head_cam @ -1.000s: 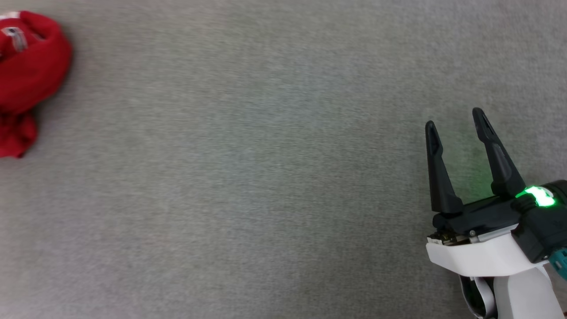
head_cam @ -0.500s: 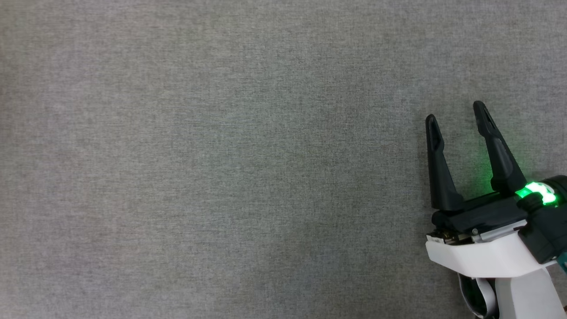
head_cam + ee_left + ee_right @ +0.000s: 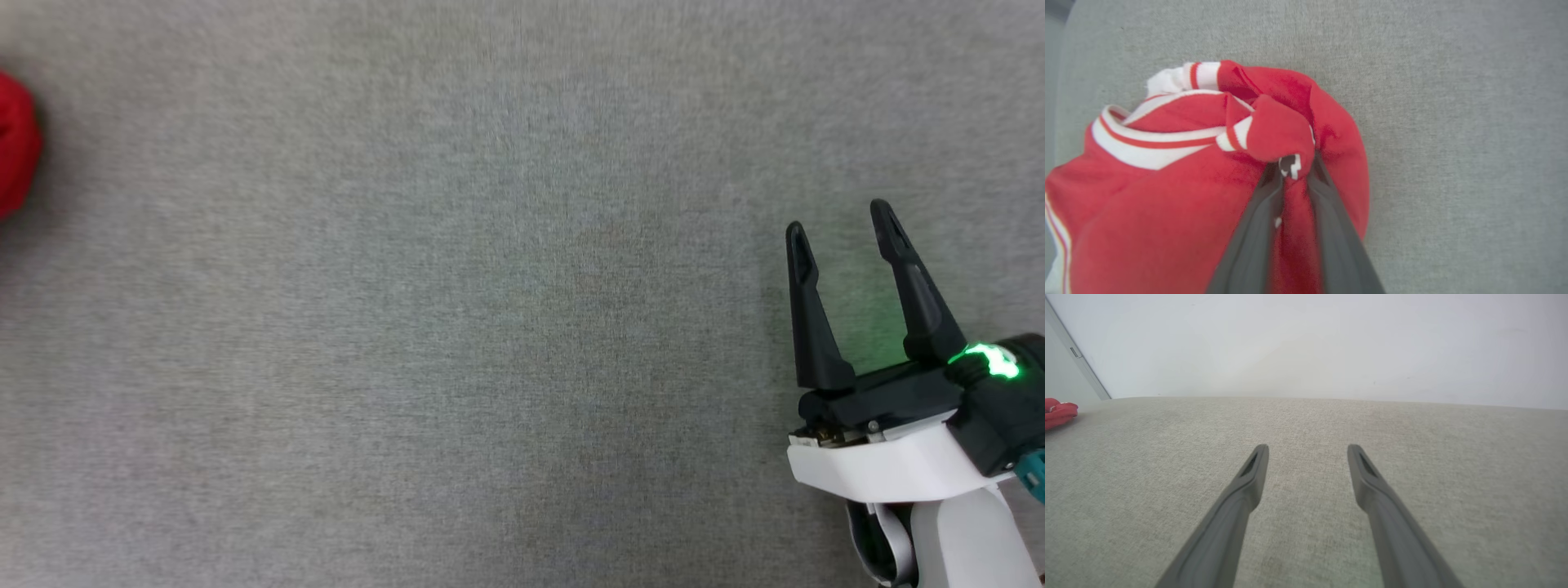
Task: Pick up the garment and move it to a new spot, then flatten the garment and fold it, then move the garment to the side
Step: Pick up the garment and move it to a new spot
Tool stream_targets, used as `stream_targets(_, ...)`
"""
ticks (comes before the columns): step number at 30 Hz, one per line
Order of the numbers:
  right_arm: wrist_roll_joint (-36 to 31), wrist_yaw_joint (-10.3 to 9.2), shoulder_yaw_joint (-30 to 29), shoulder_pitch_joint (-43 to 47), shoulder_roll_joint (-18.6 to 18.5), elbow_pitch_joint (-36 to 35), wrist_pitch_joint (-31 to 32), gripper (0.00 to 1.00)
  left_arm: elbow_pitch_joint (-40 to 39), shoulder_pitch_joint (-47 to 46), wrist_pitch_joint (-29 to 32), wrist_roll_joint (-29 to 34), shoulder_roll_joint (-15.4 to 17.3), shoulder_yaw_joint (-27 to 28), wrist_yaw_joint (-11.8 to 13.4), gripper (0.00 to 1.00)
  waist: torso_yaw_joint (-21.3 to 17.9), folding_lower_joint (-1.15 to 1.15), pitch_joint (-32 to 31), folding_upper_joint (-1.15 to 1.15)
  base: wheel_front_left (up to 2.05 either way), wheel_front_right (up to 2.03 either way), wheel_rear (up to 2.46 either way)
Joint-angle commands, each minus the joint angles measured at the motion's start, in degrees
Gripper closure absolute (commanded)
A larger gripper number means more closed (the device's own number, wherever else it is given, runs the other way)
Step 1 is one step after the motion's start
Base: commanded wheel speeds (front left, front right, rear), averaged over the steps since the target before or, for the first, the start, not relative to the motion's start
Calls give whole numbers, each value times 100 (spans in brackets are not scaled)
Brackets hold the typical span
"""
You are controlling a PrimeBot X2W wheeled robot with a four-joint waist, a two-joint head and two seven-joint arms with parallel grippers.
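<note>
The garment [image 3: 1167, 183] is a bunched red jersey with white and red striped trim, lying on the grey cloth surface [image 3: 1453, 143]. My left gripper [image 3: 1294, 165] is shut on a raised fold of it, with red fabric pinched between the two dark fingers. In the head view only a red sliver of the garment [image 3: 15, 143] shows at the far left edge. My right gripper [image 3: 839, 217] hovers at the lower right, open and holding nothing, far from the garment. From the right wrist, the right gripper [image 3: 1308, 448] points over bare surface, with the garment [image 3: 1059, 411] small at the far left.
Grey woven cloth [image 3: 490, 327] covers the whole work surface. A pale wall [image 3: 1306, 343] rises behind its far edge. The surface's rounded corner [image 3: 1067, 24] lies just beyond the garment in the left wrist view.
In the head view the garment showed at the upper left, then left the picture, and now a red sliver shows at the left edge. The right gripper stays open, almost in place.
</note>
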Motion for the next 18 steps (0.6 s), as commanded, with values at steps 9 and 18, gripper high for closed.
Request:
stream_targets(9, 195, -2, -48, 197, 14, 290, -12, 0, -739, -48, -1818, -211, 196, -420, -1, 100, 11, 0, -1199, 0, 0, 0, 0)
stream_targets(18, 365, -2, -110, 361, 15, 550, -11, 0, -1249, -155, -3075, -1, -475, -921, -1, 100, -240, 0, -1932, 0, 0, 0, 0)
